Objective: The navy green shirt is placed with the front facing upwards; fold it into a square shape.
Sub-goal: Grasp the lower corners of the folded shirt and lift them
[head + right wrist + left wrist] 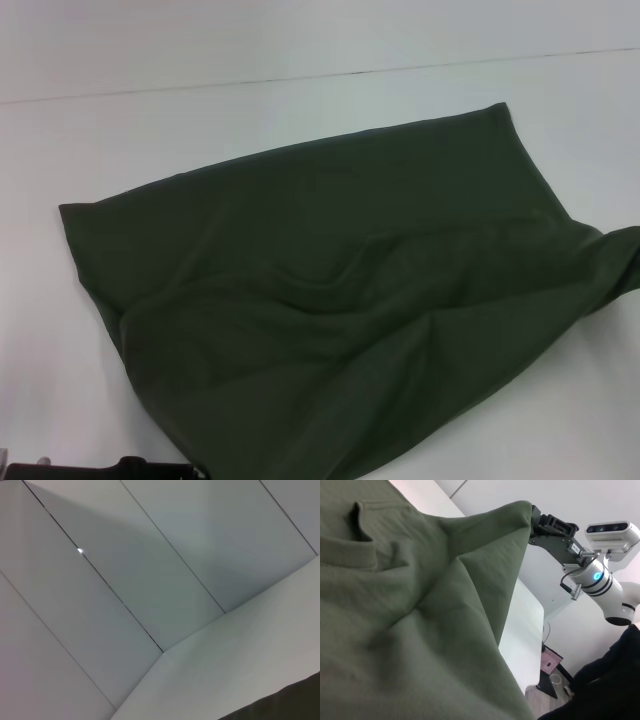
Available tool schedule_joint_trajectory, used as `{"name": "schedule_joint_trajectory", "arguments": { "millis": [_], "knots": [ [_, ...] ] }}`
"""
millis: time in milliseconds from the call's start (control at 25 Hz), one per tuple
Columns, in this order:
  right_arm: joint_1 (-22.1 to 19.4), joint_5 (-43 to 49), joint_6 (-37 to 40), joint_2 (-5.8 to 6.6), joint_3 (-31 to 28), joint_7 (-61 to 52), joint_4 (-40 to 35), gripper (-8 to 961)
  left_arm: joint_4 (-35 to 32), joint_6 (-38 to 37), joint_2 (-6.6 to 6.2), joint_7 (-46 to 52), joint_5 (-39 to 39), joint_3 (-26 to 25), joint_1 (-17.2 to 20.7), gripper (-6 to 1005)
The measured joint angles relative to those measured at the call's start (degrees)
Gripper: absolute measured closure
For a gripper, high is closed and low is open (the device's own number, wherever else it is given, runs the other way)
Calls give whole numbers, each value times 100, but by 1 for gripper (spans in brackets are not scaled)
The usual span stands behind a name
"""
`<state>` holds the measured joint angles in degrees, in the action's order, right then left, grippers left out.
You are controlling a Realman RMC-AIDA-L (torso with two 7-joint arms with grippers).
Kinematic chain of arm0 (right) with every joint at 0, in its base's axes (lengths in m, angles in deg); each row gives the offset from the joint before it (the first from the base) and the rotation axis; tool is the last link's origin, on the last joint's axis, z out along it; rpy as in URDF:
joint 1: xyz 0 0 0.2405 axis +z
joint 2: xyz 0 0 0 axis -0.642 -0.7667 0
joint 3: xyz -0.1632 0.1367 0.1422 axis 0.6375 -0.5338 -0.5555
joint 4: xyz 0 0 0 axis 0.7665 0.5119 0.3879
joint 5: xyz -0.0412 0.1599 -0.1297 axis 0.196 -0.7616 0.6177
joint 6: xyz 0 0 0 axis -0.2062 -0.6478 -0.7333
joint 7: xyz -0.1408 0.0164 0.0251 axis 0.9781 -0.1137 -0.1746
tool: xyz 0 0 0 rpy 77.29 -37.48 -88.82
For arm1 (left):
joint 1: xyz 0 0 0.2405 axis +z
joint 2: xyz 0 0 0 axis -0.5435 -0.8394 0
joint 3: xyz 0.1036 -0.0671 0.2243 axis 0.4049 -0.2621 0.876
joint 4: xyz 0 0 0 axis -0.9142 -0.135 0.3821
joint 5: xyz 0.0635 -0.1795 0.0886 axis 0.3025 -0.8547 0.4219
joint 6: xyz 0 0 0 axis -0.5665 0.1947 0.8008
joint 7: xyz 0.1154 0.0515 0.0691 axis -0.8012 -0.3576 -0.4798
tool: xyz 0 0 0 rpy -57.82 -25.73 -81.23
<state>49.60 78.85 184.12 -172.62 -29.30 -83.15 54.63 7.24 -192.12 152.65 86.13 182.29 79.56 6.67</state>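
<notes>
Right now you are partway through a fold: the shirt (330, 300) lies plain side up on the white counter (150, 130), filling the middle and lower right of the head view, with no lettering showing. Its far edge runs from middle left up to upper right, and loose ridges cross the centre.

At the right edge of that view the cloth is drawn up into a peak. The left wrist view shows why: in its upper right, the right tool (536, 524) is clamped on a corner of the shirt, holding it up off the counter so the fabric hangs down from it in a taut sheet. The arm behind it is white with a blue light.

The left tool is not visible; a dark part of the rig sits at the bottom left of the head view, and you cannot tell how that tool stands. The right wrist view shows only white panels and a dark sliver of cloth at bottom right.

Your next move probably calls for bringing the left tool to the shirt's near edge and closing it, while the right holds its corner still.
</notes>
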Motion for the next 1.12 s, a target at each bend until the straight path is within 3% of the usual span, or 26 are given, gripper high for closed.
{"name": "schedule_joint_trajectory", "arguments": {
  "millis": [200, 1120],
  "knots": [
    [14, 0, -22, 0, 0, 0, -1, 907, 21, 78, -5, 190, -4, 0, -45, 301],
    [33, 0, -115, 0, 0, -2, -1, 908, 20, 468, -16, 737, 16, 0, -154, 307]
  ]
}}
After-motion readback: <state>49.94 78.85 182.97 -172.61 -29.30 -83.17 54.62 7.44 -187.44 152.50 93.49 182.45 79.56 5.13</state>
